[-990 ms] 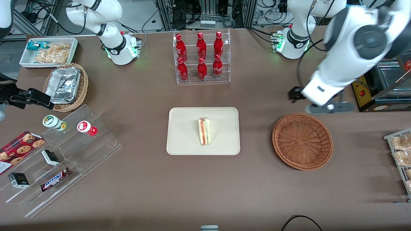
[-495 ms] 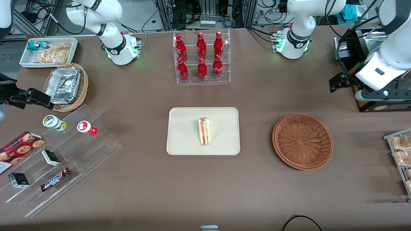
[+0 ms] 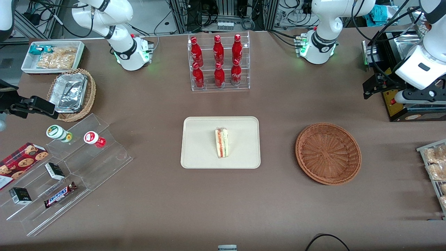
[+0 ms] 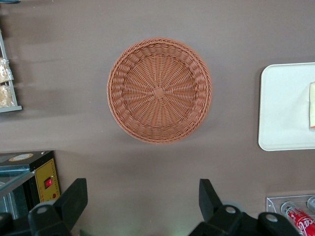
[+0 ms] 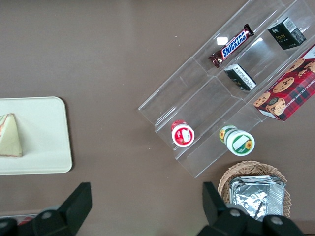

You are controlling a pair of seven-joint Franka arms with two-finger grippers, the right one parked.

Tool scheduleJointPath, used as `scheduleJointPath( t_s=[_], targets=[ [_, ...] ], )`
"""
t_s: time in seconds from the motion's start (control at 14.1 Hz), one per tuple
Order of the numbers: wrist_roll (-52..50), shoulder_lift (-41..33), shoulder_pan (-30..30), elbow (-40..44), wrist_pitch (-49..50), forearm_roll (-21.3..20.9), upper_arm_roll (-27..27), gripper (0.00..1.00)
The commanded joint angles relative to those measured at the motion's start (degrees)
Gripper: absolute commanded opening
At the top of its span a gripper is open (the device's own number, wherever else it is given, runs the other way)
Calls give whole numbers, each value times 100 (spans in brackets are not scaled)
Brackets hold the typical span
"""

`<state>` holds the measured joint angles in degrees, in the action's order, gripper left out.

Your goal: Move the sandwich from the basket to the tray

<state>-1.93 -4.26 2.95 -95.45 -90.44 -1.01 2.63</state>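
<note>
Your hand (image 4: 140, 206), fingers apart and holding nothing, hovers near the basket (image 4: 159, 90), well apart from the wrapped white-bread sandwich (image 3: 222, 142) on the tray (image 3: 198, 146).

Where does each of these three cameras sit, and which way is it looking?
Front view: high, facing both arms, looking down on the table; the gripper hangs raised near the working arm's end.
Left wrist view: on the working arm, looking down at the empty basket; open fingers show.
Right wrist view: on the parked arm, above a clear stand.
All three show the sandwich on the tray.
</note>
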Motion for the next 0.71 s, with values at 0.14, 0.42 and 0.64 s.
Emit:
scheduleJointPath(
  t_s=[0.14, 0.42, 0.64],
  targets=[
    [-1, 83, -40, 159, 52, 48, 27, 100],
    [-105, 512, -40, 719, 61, 258, 27, 100],
    [-141, 575, -49, 774, 87, 321, 18, 100]
  ],
)
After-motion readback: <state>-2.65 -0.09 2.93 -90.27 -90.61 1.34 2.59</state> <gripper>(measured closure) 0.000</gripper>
